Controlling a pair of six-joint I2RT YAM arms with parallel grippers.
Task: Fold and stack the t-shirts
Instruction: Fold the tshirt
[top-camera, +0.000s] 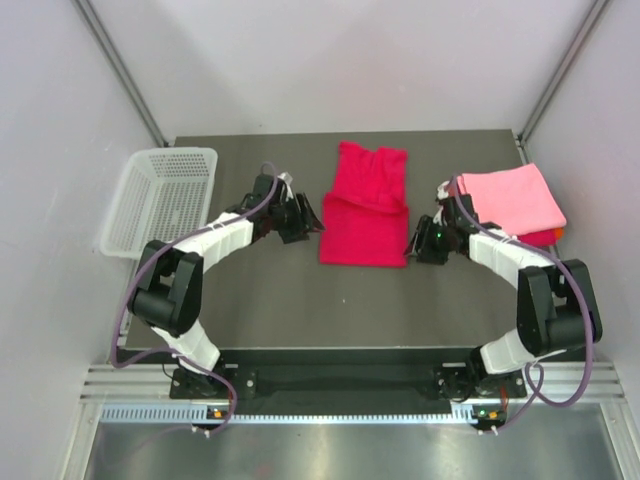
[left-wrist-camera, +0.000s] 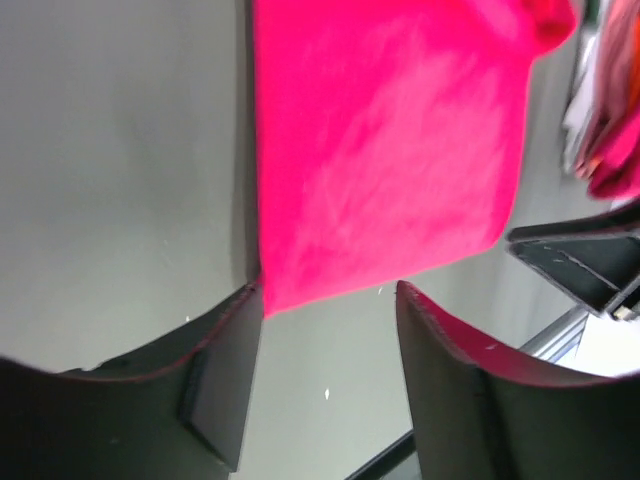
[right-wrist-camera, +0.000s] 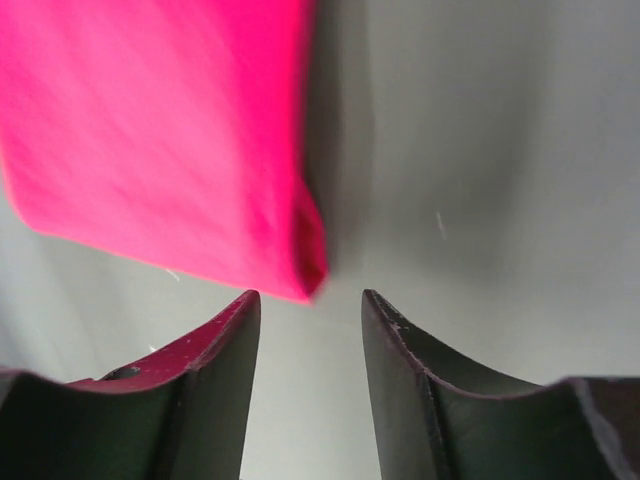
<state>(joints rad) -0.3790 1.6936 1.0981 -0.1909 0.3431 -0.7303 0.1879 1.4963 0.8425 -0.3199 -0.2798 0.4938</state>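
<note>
A crimson-magenta t-shirt (top-camera: 365, 208) lies partly folded in the middle of the table, its lower half doubled over. It fills the top of the left wrist view (left-wrist-camera: 390, 150) and the upper left of the right wrist view (right-wrist-camera: 160, 130). My left gripper (top-camera: 311, 222) is open and empty just left of the shirt, its jaws (left-wrist-camera: 330, 292) near a corner of the cloth. My right gripper (top-camera: 417, 240) is open and empty just right of the shirt, its jaws (right-wrist-camera: 310, 300) at a folded corner. A folded light pink t-shirt (top-camera: 510, 197) tops a stack at the right, over red and orange cloth (top-camera: 545, 238).
A white perforated plastic basket (top-camera: 160, 198) stands at the table's left edge. The stack's edge shows at the far right of the left wrist view (left-wrist-camera: 610, 120). The dark table (top-camera: 300, 310) ends at a metal rail near the arm bases.
</note>
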